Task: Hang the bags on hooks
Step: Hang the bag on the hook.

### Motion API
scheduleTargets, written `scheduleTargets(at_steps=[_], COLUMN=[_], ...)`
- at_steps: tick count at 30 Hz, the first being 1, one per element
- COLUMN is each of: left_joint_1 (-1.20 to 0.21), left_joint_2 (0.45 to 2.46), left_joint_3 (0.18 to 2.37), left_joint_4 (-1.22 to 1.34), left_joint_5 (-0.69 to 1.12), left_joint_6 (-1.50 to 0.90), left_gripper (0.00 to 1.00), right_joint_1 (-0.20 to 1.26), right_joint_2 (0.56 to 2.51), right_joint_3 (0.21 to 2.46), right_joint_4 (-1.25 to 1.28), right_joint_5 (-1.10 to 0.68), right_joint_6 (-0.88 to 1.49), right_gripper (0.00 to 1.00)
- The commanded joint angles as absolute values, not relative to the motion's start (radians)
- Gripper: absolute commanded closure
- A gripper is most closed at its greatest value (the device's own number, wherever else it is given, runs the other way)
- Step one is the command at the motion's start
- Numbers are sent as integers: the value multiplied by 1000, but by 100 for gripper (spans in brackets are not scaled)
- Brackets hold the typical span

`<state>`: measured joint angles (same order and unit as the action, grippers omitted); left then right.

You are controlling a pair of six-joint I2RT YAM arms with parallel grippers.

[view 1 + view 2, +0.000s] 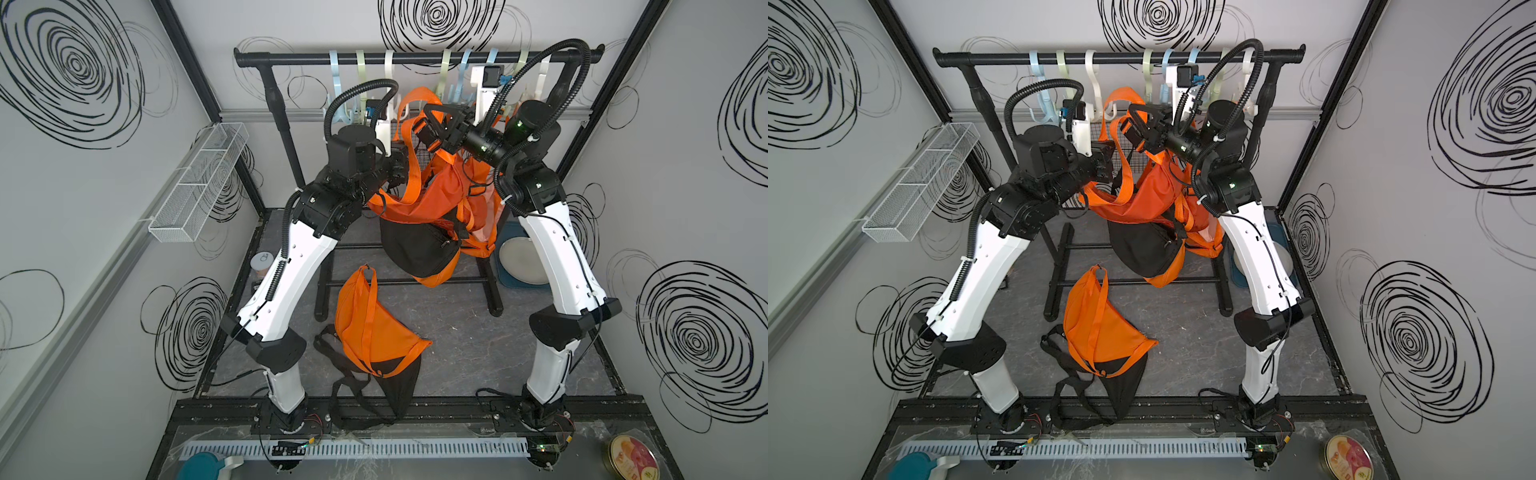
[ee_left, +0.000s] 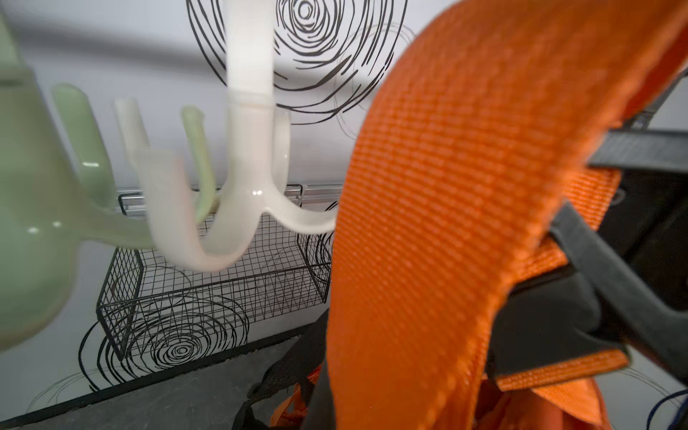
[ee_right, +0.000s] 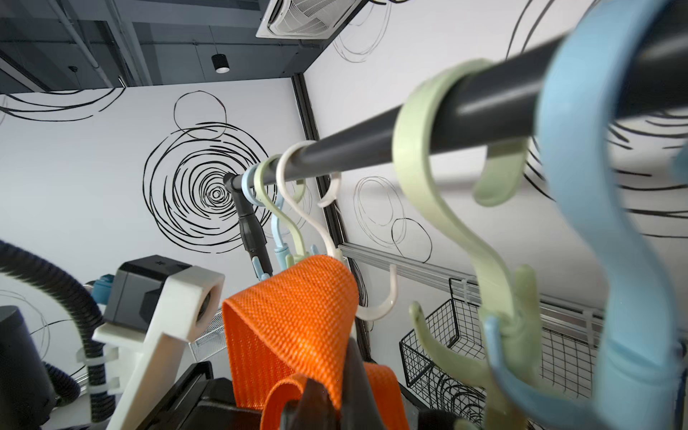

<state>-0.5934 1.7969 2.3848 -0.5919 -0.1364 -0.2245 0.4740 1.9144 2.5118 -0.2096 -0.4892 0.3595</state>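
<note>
The left gripper (image 1: 404, 166) and right gripper (image 3: 335, 398) both pinch the orange strap (image 3: 290, 316) of the bag (image 1: 432, 203) tight, beside a white hook (image 2: 249, 149) on the black rail (image 3: 353, 156).

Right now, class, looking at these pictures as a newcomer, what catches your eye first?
An orange-and-black bag hangs mid-air at the centre, its straps clamped by the left gripper and right gripper. Behind it, pastel hooks line a black rail; a second orange bag lies on the floor in front.
</note>
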Motion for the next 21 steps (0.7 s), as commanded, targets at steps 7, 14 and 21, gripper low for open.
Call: scheduleTargets(at_steps=[7, 14, 21], left_joint_1=[-572, -560, -560], left_joint_2=[1832, 1859, 1871], left_joint_3=[2448, 2456, 2447], left_joint_4=[-583, -596, -613], left_joint_5=[-96, -85, -80], left_joint_6=[-275, -289, -287], left_gripper=[100, 100, 100], right_joint_1=[460, 454, 451], right_joint_2=[1981, 2030, 2054], right_joint_3=[2588, 2608, 2608], right_joint_4=[-177, -156, -176], right_joint_5=[-554, -581, -604], right_joint_6=[427, 461, 469], right_gripper=[100, 100, 100])
